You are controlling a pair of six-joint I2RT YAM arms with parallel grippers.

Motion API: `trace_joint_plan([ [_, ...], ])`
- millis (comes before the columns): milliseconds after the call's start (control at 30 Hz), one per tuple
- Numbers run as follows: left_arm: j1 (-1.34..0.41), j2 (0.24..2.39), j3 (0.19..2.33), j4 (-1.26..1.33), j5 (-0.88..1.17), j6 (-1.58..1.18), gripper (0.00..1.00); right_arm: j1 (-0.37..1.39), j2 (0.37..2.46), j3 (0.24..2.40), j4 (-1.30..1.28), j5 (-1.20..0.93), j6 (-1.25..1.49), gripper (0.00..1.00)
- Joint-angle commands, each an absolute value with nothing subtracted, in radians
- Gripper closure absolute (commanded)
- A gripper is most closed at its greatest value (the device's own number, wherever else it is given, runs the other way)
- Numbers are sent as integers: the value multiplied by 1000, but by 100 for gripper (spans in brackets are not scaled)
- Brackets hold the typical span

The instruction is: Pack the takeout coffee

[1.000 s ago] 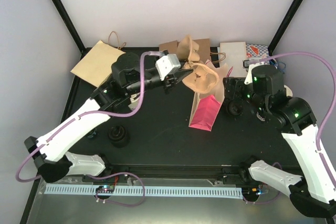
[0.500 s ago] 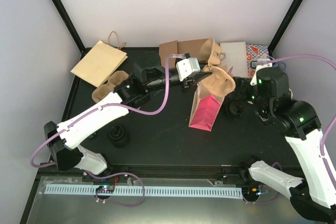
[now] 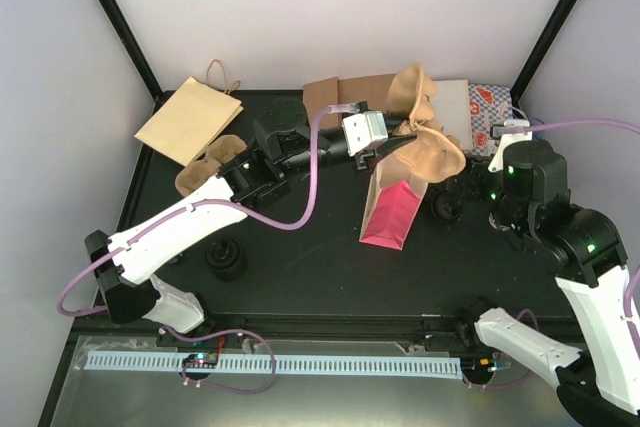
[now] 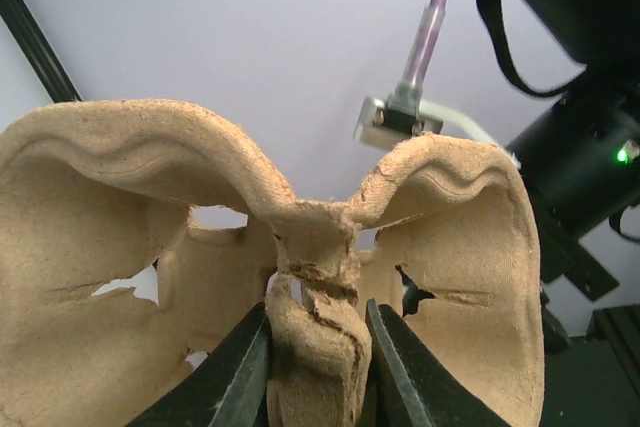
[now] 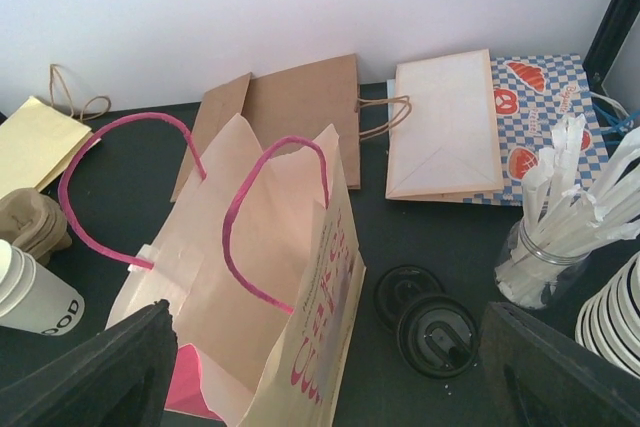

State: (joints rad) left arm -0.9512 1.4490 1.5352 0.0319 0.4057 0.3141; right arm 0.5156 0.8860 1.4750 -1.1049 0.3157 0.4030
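Arms have both shifted in the last second. The left arm (image 3: 190, 222) has stretched out to the right, taking the left claw (image 4: 315, 345) with it. The right arm (image 3: 600, 297) has drawn back toward its own side, so the right claw (image 5: 325, 332) now stands a little clear of the paper bag (image 5: 270, 277) rather than close by it.

That bag is pink-handled and upright with its mouth gaping. It stands ahead of and below the right claw, and just below the left claw.

The pulp cup carrier (image 4: 130, 237) has travelled with the left claw from the bag's left side to above its mouth and slightly past. The left claw is clamped on the carrier's central ridge, one finger on each side, with a pocket spreading out either way. The right claw is spread wide with nothing between its fingers.

A stack of white paper cups with dark print low on its side sits well off to the left of the right claw. It is at the edge of that wrist view and apart from the bag; the overhead view does not show it clearly.

As I judge it, the carrier is being brought to the bag and room has been made for it. The coffee is in neither carrier nor bag, so the packing proper is not yet done.
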Motion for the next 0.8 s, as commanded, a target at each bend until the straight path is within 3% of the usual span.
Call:
trace_joint_plan([
  [0,-975,1477,1627,65,407,336,77,514,864,1460,-1110,327,398,15],
  [767,-1042,1496,1680,43,378,320,78,513,787,1465,-1165,307,385,15],
])
